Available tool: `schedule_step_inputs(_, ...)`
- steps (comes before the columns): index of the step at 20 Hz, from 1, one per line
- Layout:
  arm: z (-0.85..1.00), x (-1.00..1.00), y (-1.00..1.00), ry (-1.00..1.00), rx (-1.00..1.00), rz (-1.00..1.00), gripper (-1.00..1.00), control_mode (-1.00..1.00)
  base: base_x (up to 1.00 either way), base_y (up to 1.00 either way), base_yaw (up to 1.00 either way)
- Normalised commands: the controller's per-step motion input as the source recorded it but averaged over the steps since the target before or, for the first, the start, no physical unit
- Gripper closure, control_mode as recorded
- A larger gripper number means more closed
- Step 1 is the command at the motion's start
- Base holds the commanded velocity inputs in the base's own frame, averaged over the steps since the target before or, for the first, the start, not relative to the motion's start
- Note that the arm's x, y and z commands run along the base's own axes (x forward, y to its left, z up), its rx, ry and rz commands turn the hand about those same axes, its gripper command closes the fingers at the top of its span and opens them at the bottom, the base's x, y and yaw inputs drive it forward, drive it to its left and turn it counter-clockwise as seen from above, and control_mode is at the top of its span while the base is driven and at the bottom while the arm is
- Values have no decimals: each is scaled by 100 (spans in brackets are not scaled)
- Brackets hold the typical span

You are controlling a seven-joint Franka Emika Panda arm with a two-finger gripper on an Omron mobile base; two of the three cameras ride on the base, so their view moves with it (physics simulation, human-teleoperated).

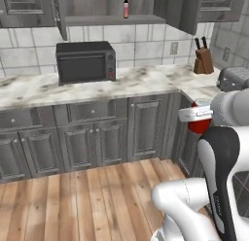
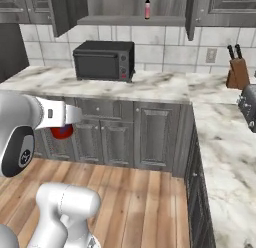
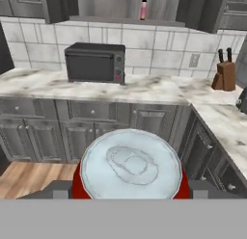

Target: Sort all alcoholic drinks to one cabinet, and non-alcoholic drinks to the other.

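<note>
My gripper (image 3: 131,191) is shut on the red soda can (image 3: 131,163), whose silver top faces the hand camera, with a finger (image 3: 60,191) on each side. From the base views the can (image 1: 198,124) (image 2: 62,131) hangs in the air in front of the base cabinets, above counter height. The small pink bottle (image 1: 126,8) (image 2: 147,9) (image 3: 143,9) with a black cap stands upright on the grey shelf of the open wall cabinet (image 1: 112,20) (image 2: 125,20) above the counter. The cabinet's doors (image 1: 182,11) are swung open.
A black toaster oven (image 1: 85,61) sits on the marble counter (image 1: 146,82) under the open cabinet. A knife block (image 1: 203,61) stands in the corner, with a toaster (image 1: 233,78) on the right counter run. Wood floor lies open in front.
</note>
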Motion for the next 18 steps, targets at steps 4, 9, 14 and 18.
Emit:
schedule_step_inputs(4, 0, 0, 0, 0, 0, 0, 100, 100, 69, -29, 10)
schedule_step_inputs(9, 0, 0, 0, 0, 0, 0, 100, 100, 66, -31, 9)
schedule_step_inputs(14, 0, 0, 0, 0, 0, 0, 100, 100, 64, -31, 8)
schedule_step_inputs(18, 0, 0, 0, 0, 0, 0, 100, 100, 63, -30, 8)
